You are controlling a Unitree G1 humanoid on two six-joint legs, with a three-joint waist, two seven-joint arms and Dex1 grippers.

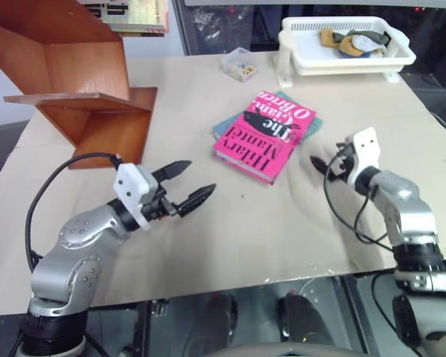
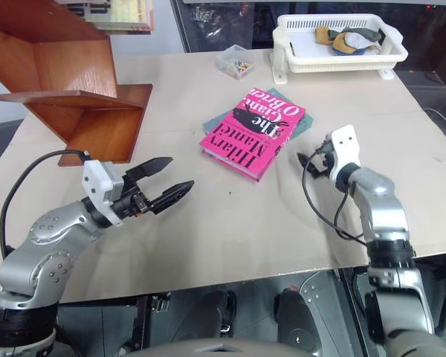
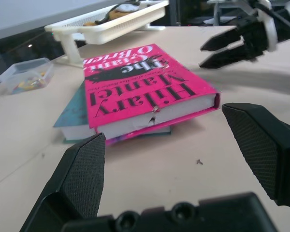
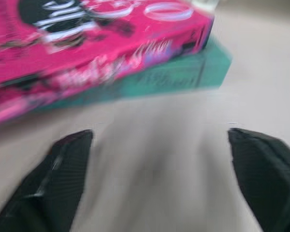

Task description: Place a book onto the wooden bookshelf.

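So far nothing has been placed: the book [image 1: 266,134] lies flat near the middle of the table [image 1: 230,230], on top of a thin teal book [image 3: 70,116], well apart from the wooden bookshelf [image 1: 74,82] at the table's far left corner. Both the left gripper [image 1: 187,184] and the right gripper [image 2: 309,162] stand spread and empty, one on either side of the book, touching nothing. Grasping, carrying and shelving all remain.
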